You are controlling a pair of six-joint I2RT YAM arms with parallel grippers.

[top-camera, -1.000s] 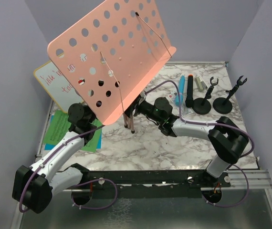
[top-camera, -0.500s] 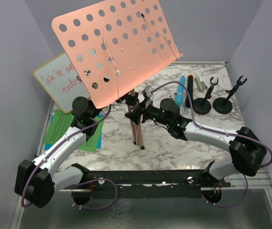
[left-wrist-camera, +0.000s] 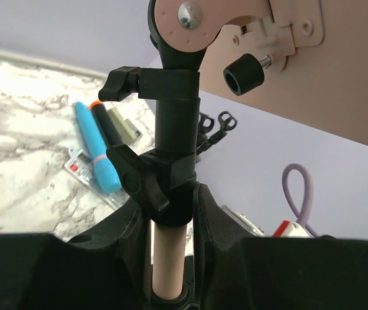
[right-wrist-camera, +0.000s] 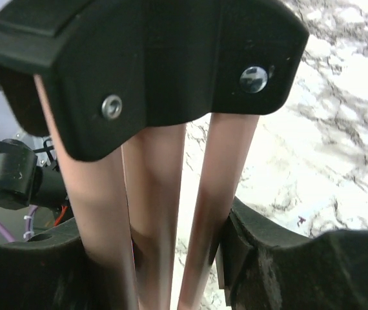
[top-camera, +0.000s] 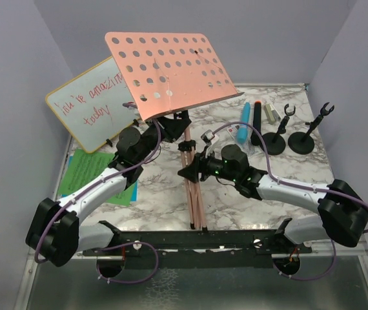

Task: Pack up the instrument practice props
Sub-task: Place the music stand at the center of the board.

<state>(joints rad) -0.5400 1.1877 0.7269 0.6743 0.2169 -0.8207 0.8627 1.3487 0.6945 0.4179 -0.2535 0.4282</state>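
Three smooth tubular legs (right-wrist-camera: pixel 148 194), perforated flat tray (top-camera: pixel 171 68): one pink music holder (top-camera: pixel 195 194).

Boxed in on three sides by plain lavender walls (top-camera: pixel 16 51). Below, a white marbled tabletop (top-camera: pixel 164 200) veined in grey; along its near edge a black rail (top-camera: pixel 171 245), then a brushed metal sheet (top-camera: pixel 203 287). Soft, even light.

The tripod music holder (top-camera: pixel 194 194) leans over the middle of the table (top-camera: pixel 158 197), its tray (top-camera: pixel 171 71) toward the back and its folded legs toward the front edge. Behind it to the left the whiteboard (top-camera: pixel 90 103) stands tilted. Left of it, nearer the front, the music sheets (top-camera: pixel 84 174) lie flat. Behind it to the right the microphones (top-camera: pixel 245 121) lie side by side, the small cylinder (top-camera: pixel 271 113) just beside them, and farther right the mic holders (top-camera: pixel 274 145) stand upright together.
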